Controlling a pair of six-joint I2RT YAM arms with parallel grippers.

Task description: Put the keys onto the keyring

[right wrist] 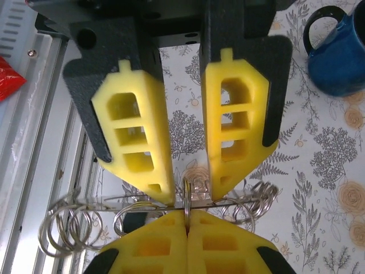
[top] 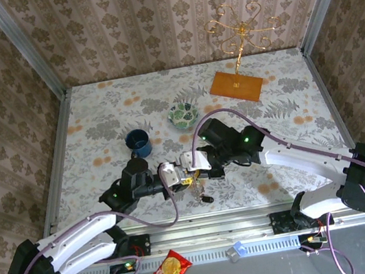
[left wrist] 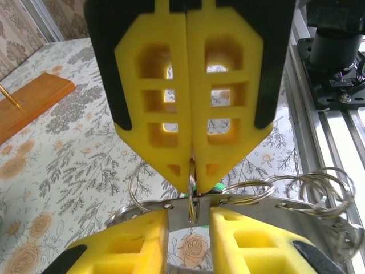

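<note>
Just below the centre of the top view we see the left gripper and the right gripper meeting nose to nose above the floral surface, with the keyring between them. In the left wrist view the keyring is a flat grey band running across the lower frame, hung with several loose wire rings. The right gripper's fingers are pressed together, pinching a small wire ring that stands upright on the band. A sliver of the green-headed key shows just behind it. The left gripper's fingers are spread, their tips at the band on either side of that pinched ring. The black-headed key sits just below the keyring in the top view; we cannot tell whether it hangs or lies. Up and left of the grippers stands the blue mug, its inside dark. The patterned bowl lies up and right of the mug, and we cannot make out contents in either.
</note>
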